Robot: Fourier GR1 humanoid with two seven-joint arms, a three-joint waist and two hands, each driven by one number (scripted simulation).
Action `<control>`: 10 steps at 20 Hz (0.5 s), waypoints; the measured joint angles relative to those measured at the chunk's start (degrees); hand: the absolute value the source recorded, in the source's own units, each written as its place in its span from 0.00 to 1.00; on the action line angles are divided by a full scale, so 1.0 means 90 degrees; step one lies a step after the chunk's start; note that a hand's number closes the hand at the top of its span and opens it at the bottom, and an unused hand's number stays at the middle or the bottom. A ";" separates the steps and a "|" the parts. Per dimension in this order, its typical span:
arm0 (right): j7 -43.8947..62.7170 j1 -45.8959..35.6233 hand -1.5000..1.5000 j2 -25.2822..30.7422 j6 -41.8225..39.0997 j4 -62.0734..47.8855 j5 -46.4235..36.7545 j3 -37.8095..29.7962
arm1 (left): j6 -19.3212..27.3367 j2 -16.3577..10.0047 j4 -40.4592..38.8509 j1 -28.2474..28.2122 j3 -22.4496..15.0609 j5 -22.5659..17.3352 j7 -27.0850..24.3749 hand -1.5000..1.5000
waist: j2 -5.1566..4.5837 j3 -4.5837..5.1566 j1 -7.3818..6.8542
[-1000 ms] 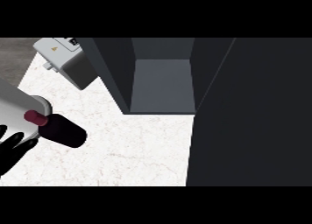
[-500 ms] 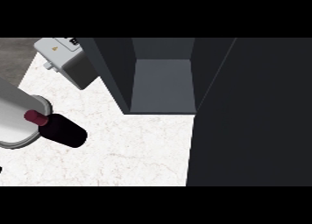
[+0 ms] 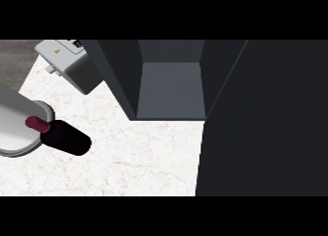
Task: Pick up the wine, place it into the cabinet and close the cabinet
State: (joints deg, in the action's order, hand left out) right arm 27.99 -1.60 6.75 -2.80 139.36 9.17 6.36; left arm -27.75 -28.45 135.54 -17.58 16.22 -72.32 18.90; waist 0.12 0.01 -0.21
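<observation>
The wine bottle (image 3: pixel 65 138) is dark with a red cap. It stands upright on the white marble counter (image 3: pixel 139 161) at the left, touched by nothing. The dark grey cabinet (image 3: pixel 170 87) stands open at the top middle, and its grey inner floor is bare. Its door (image 3: pixel 269 120) is swung out and fills the right side as a large dark panel. Neither hand shows in the head view.
A tall pale cylinder (image 3: pixel 7 115) on a round grey base rises just left of the bottle, right up against it in the picture. A white boxy appliance (image 3: pixel 68 62) sits at the back left, beside the cabinet's left wall. Bare counter lies between bottle and cabinet.
The black left hand, seen at the lower left beside the bottle a second ago, has withdrawn out of the picture. The bottle and cabinet have not moved.
</observation>
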 measured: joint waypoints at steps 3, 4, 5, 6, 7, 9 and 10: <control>0.0114 -0.0049 0.00 -0.0002 0.0021 0.0049 0.0000 -0.0036 | 0.0108 -0.0048 -0.0138 0.0121 0.0270 -0.0148 0.0171 0.00 | -0.0001 0.0000 0.0012; 0.0076 0.0028 0.00 -0.0015 -0.0010 0.0066 0.0006 -0.0043 | 0.0142 -0.0029 -0.0211 0.0164 0.0260 -0.0141 0.0231 0.00 | -0.0001 0.0000 0.0022; 0.0034 0.0093 0.00 -0.0040 -0.0038 0.0073 -0.0002 0.0016 | 0.0233 -0.0004 -0.0275 0.0251 0.0234 -0.0097 0.0283 0.00 | -0.0002 -0.0001 0.0030; 0.0104 0.0095 0.00 -0.0035 -0.0017 0.0112 -0.0007 0.0037 | 0.0213 0.0024 -0.0416 0.0294 0.0243 -0.0064 0.0310 0.00 | -0.0002 -0.0001 0.0039; 0.0163 0.0029 0.00 -0.0072 0.0042 0.0116 -0.0028 0.0100 | 0.0203 0.0052 -0.0460 0.0278 0.0293 -0.0054 0.0359 0.00 | -0.0002 -0.0001 0.0032; 0.0178 -0.0033 0.00 -0.0080 0.0043 0.0103 -0.0082 0.0095 | 0.0236 0.0138 -0.0592 0.0386 0.0338 0.0083 0.0416 0.00 | -0.0004 0.0001 0.0030; 0.0134 0.0022 0.00 -0.0051 -0.0023 0.0108 -0.0072 0.0018 | 0.0157 0.0225 -0.0631 0.0348 0.0376 0.0181 0.0420 0.00 | -0.0004 0.0000 0.0029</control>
State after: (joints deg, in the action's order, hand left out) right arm 29.20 -1.40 6.29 -3.01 140.33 8.52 6.52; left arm -26.33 -26.42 129.86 -14.45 19.60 -70.69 22.68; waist 0.08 0.01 0.04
